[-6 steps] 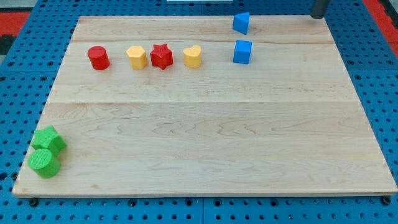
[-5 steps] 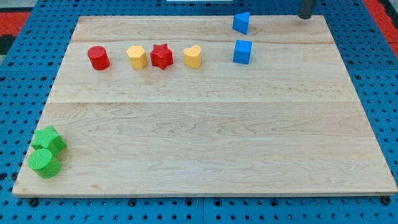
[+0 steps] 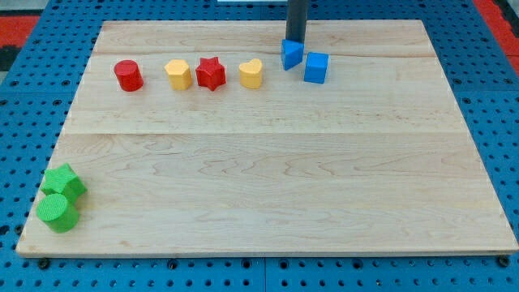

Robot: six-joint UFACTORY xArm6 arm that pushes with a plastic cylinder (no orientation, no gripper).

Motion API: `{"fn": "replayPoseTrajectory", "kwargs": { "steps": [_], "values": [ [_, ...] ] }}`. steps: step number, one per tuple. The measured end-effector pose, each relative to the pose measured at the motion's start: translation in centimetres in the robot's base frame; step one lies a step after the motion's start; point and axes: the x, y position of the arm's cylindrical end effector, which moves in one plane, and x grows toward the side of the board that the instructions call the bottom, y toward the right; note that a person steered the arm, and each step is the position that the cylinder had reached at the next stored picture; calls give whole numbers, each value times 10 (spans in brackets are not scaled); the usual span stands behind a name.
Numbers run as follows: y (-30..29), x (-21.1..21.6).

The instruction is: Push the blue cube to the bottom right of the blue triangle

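The blue cube (image 3: pixel 316 67) sits near the top of the wooden board (image 3: pixel 268 178), right of centre. The blue triangle (image 3: pixel 291 54) lies just to its upper left, almost touching it. My tip (image 3: pixel 295 40) is a dark rod coming down from the view's top; its end rests right at the top edge of the blue triangle, touching it. The cube is to the lower right of my tip.
A row left of the blue blocks holds a red cylinder (image 3: pixel 128 75), a yellow hexagon (image 3: pixel 178 75), a red star (image 3: pixel 211 73) and a yellow heart (image 3: pixel 251 73). Two green blocks (image 3: pixel 61 197) sit together at the bottom left corner.
My tip came in from the top right to the blue triangle. The triangle has slid down and left, and now sits beside the blue cube. The cube has not moved.
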Motion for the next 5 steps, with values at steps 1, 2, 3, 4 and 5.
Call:
{"fn": "replayPoseTrajectory", "kwargs": {
  "steps": [1, 2, 3, 4, 5],
  "values": [
    [17, 25],
    [21, 43],
    [22, 64],
    [34, 36],
    [67, 45]
  ]
}}
